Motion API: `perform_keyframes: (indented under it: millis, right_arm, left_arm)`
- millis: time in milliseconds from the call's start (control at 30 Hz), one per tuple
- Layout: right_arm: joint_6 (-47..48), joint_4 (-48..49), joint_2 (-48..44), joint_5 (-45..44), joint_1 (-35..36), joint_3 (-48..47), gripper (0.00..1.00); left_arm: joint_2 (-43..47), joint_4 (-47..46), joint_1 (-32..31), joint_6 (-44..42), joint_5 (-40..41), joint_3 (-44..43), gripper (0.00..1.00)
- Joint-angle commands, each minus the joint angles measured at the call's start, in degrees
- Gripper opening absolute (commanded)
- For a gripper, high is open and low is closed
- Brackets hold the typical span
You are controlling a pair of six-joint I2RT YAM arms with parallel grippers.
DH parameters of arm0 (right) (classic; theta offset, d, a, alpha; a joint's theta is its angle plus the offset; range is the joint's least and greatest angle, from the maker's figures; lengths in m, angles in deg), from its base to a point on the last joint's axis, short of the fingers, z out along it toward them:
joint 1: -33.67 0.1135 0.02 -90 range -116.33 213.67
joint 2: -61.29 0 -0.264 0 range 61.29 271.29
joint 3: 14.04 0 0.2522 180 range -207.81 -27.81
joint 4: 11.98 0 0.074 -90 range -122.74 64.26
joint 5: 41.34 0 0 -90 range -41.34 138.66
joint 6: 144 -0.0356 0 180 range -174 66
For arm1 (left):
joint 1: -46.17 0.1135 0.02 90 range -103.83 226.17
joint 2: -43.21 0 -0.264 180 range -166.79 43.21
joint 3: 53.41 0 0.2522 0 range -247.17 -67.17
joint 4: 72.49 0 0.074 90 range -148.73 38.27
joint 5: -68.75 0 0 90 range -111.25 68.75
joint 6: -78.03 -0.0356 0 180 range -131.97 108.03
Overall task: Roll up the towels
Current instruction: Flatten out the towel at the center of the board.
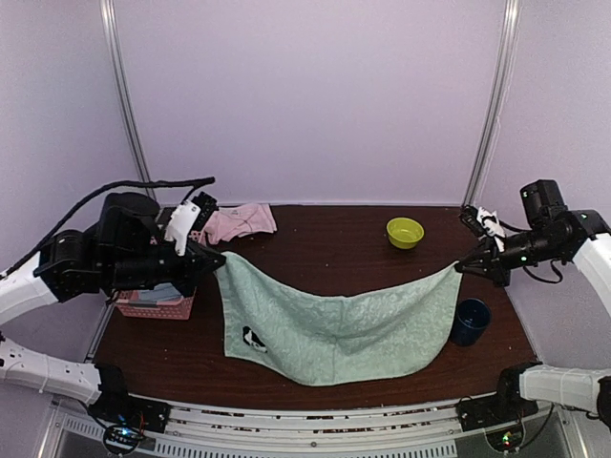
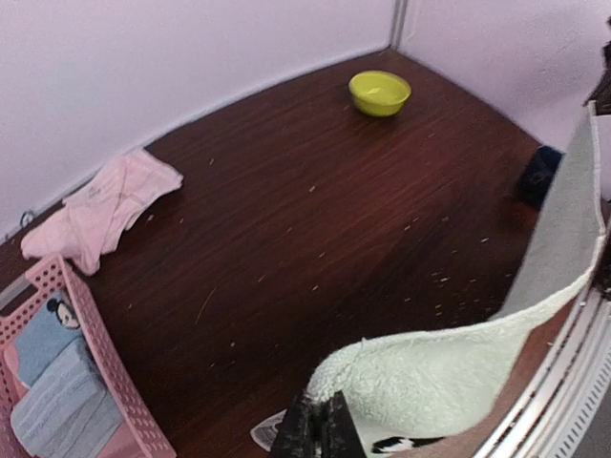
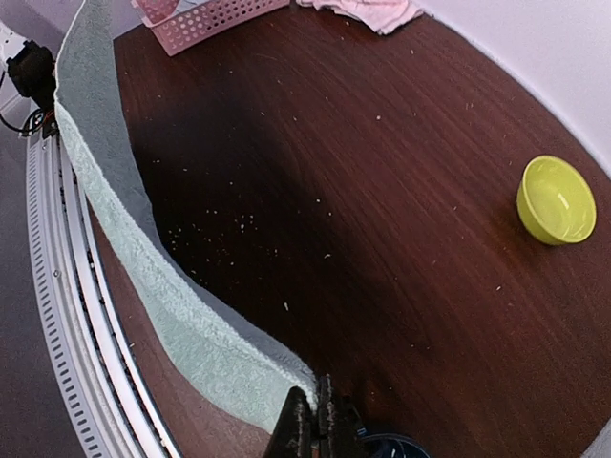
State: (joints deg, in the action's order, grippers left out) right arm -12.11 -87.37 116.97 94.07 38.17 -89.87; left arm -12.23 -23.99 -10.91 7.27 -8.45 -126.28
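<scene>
The sage green terry towel [image 1: 334,329] hangs stretched between the two grippers, sagging low in the middle. The left gripper [image 1: 212,258] is clenched on one top corner and the right gripper [image 1: 461,268] on the other. A shallow pinch could let a corner slip free, and lowering could drape cloth over the dark blue cup [image 1: 471,322] just below the right gripper. The crumpled pale pink cloth towel [image 1: 239,222] lies just behind the left gripper. The dark brown wooden table [image 1: 325,243] is crumb-speckled and enclosed by plain lilac wall panels [image 1: 315,95].

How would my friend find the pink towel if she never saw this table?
Look at the dark brown table, back left corner, just behind the pink basket. The pink towel lies crumpled there, unlike the spread-out green towel.
</scene>
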Motion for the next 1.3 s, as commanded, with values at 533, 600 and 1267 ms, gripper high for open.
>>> perform_keyframes:
  millis: [533, 600, 1267]
  right_arm:
    - [-20.8, 28.5, 45.4, -14.4, 0.9, -11.4, 0.0]
    - [-22.8, 30.8, 47.2, -16.5, 1.1, -12.4, 0.0]
    - [-25.3, 25.5, 38.8, -24.1, 3.4, -13.9, 0.38]
  left_arm:
    - [-49.3, -7.8, 19.9, -3.5, 4.0, -15.3, 0.0]
    - [-50.6, -8.5, 20.5, -3.3, 4.7, -15.7, 0.0]
    - [-45.1, -2.1, 21.3, -3.2, -2.6, -19.4, 0.42]
